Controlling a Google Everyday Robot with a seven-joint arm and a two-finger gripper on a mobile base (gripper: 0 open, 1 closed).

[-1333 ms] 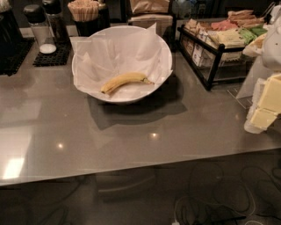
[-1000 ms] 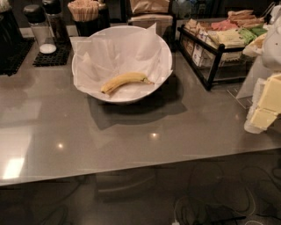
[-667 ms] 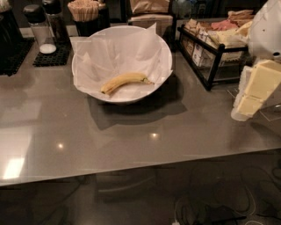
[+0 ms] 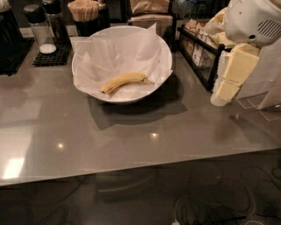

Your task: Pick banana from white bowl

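Rightward, a pale yellow, blocky end effector point(image 4: 227, 90), hung below a rounded white arm housing point(image 4: 257, 19) and tilted down toward the left. Poised over the right part of the grey tabletop point(image 4: 109, 140), just in front of a black wire rack point(image 4: 206, 66) filled with packets. Well apart from the white bowl point(image 4: 168, 66), with bare tabletop between the two. Clenched or released: cannot tell from this angle.

Toward the back centre, the white bowl itself, wide and round, lined with crinkled white paper sheets point(image 4: 131, 46) standing up past the rim at the rear. Inside, on the paper, the banana point(image 4: 125, 81): small, curved, yellow, lying flat in the front half of the bowl, one end toward the right, the other toward the lower left. Untouched by the end effector, not yet picked. Dark shadow of the bowl spread over the tabletop in front and to the right.

Behind the bowl to the left, a dark-capped shaker point(image 4: 38, 28) on a black mat point(image 4: 50, 57), and beside it a dark holder of thin wooden sticks point(image 4: 84, 11). Straight behind the bowl, a brown paper item point(image 4: 151, 9). Small glints of light on the glossy tabletop near its front edge.
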